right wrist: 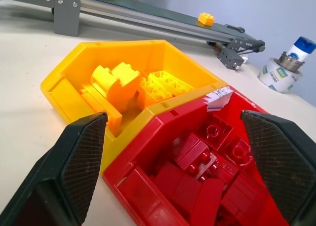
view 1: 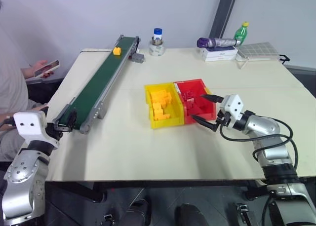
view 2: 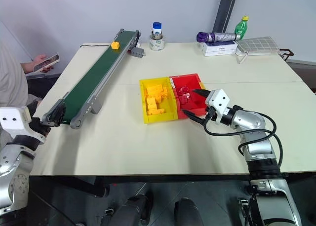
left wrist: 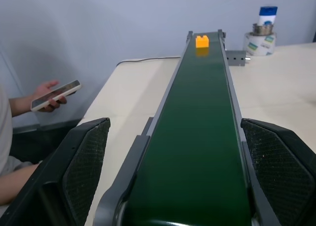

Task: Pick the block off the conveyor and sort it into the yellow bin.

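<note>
Block rides the far end of the conveyor, well beyond the left gripper's wide-open fingers at the near end, where a late close could let it tumble off, missing the yellow bin.

The left gripper and the right gripper both hover with jaws spread wide, holding nothing.

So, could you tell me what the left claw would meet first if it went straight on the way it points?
Probably the near end of the conveyor: the open left claw looks along the belt, a finger either side. The block sits at the far end; depth is hard to judge.
</note>
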`<control>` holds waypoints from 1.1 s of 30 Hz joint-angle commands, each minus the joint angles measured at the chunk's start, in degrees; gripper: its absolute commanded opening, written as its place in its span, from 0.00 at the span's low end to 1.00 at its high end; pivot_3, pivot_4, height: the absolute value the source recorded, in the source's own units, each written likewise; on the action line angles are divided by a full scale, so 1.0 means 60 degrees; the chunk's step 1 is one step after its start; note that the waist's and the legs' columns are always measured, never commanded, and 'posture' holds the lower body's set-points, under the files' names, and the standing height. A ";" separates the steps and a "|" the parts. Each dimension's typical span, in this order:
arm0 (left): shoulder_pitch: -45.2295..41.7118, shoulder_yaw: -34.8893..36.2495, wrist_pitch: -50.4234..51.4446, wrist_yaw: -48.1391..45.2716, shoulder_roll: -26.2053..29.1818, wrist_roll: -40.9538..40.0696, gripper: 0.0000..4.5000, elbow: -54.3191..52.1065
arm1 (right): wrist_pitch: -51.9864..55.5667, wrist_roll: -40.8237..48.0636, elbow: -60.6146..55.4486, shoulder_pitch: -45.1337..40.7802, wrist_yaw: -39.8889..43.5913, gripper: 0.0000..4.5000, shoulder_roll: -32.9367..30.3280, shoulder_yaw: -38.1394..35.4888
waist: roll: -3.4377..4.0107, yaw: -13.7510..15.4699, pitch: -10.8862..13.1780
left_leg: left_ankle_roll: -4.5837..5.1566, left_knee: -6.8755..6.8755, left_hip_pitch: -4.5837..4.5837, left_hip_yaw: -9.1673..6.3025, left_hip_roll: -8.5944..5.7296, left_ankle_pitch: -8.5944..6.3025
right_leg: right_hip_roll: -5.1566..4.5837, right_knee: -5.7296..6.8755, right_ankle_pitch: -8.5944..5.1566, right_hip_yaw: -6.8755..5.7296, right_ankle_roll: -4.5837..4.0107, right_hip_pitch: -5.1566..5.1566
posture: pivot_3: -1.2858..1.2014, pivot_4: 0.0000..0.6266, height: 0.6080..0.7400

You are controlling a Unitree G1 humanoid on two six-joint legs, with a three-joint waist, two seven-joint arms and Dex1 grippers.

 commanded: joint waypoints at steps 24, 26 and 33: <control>-0.0746 -0.0161 -0.0100 0.0214 0.0145 0.0148 0.99 0.0062 | -0.0135 0.0098 -0.0164 -0.0145 -0.0020 1.00 -0.0005 -0.0137 | 0.0000 -0.0008 0.0000 | 0.0000 0.0000 0.0000 0.0001 0.0000 0.0000 | 0.0001 0.0000 0.0001 -0.0001 0.0002 -0.0003 | 0.52 0.24 1.00; -0.0759 -0.0193 -0.0090 0.0234 0.0134 0.0143 0.99 0.0048 | -0.0140 0.0093 -0.0154 -0.0154 -0.0026 1.00 0.0005 -0.0131 | 0.0000 -0.0008 0.0000 | 0.0000 0.0000 0.0000 0.0001 0.0000 0.0000 | 0.0001 0.0000 0.0001 -0.0001 0.0002 -0.0003 | 0.52 0.24 1.00; -0.0879 -0.0298 -0.0087 0.0222 0.0051 0.0067 0.99 0.0041 | -0.0156 0.0093 -0.0133 -0.0182 -0.0036 1.00 0.0040 -0.0109 | 0.0000 -0.0002 0.0000 | 0.0000 0.0001 0.0000 0.0001 -0.0001 0.0000 | 0.0001 0.0000 0.0001 -0.0001 0.0002 -0.0002 | 0.52 0.24 1.00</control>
